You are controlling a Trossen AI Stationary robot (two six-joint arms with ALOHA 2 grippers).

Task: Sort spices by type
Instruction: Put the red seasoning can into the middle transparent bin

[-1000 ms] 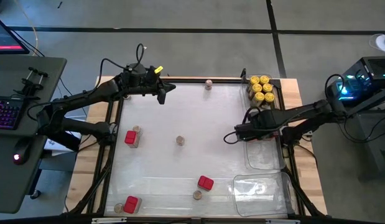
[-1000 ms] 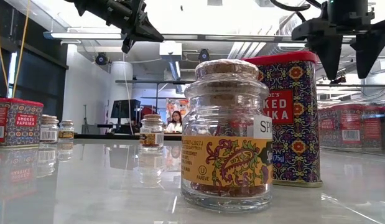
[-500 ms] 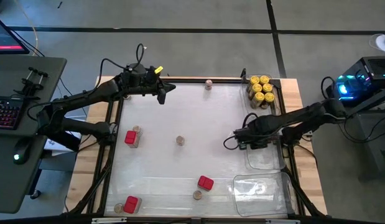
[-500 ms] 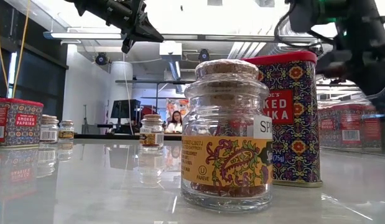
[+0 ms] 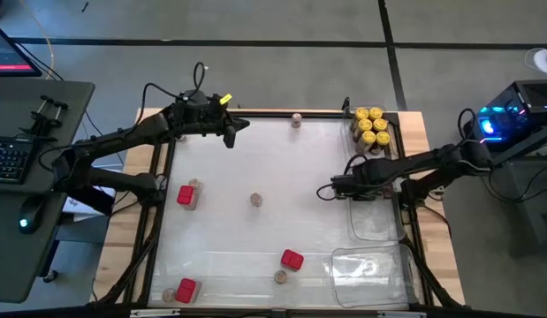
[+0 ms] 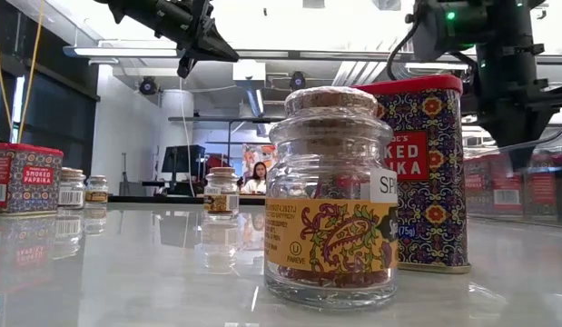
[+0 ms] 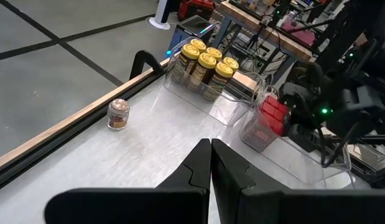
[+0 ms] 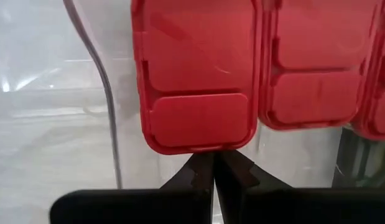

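Three red tins (image 8: 198,74) stand side by side, lids up, in a clear tray (image 8: 105,93) at the table's right. My right gripper (image 8: 212,163) (image 5: 353,185) points down over them, shut, its tips at the edge of the nearest lid. Jars with yellow lids (image 5: 372,125) fill a tray at the far right. More red tins (image 5: 186,195) (image 5: 292,259) and small cork-topped jars (image 5: 255,200) (image 5: 296,118) stand scattered on the table. My left gripper (image 5: 229,134) (image 7: 210,163) hangs shut above the far left part of the table. My right gripper's shut fingertips (image 8: 204,167) point down at the rim of the nearest red tin's lid (image 8: 198,147). Whether they touch it I cannot tell. The tin stands upright in the tray.
Two clear trays (image 5: 375,221) (image 5: 370,274) lie along the right side toward the near edge. A red tin (image 5: 186,288) and small jars (image 5: 279,276) (image 5: 169,295) stand near the front. A black frame (image 5: 158,177) rims the table. A person (image 6: 258,174) sits in the room behind.
My right gripper has shut its fingers and sunk toward the tray with the red tins, still pointing down. The tins have kept their places.
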